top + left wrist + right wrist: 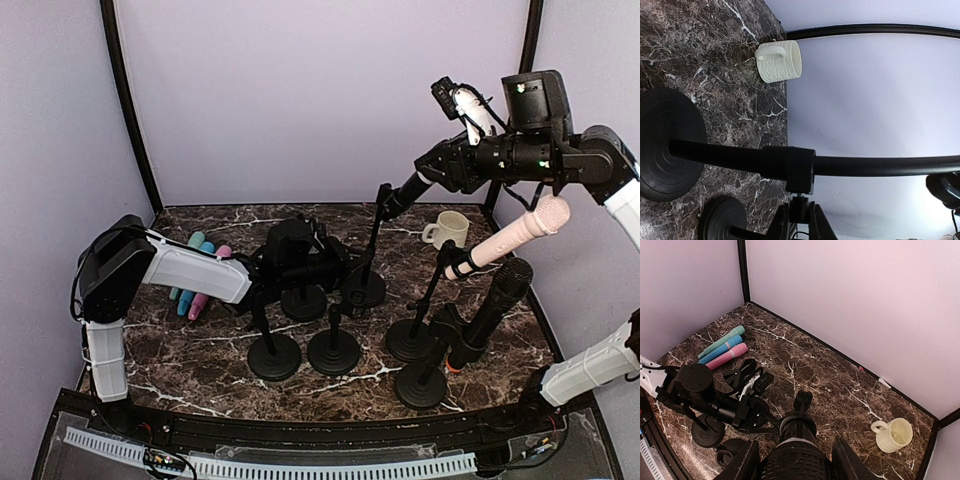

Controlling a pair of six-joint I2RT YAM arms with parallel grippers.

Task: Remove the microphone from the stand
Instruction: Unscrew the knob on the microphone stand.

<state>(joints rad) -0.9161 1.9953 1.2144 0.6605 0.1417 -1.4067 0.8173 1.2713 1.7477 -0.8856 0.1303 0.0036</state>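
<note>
Right gripper (796, 465) is seen part-closed around a black mesh-headed microphone (797, 429), raised above the dark marble desk (200, 350) near its back edge. Left gripper (800, 220) is clamped tight on the black round-based stand (880, 165). Clip contact cannot be told.

Glossy marble table (200, 350); matt black stand (880, 165), microphone (797, 465)

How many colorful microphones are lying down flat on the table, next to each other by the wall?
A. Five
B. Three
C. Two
B: a green microphone, a blue microphone and a pink microphone lie side by side on the table, close to the wall.
</note>
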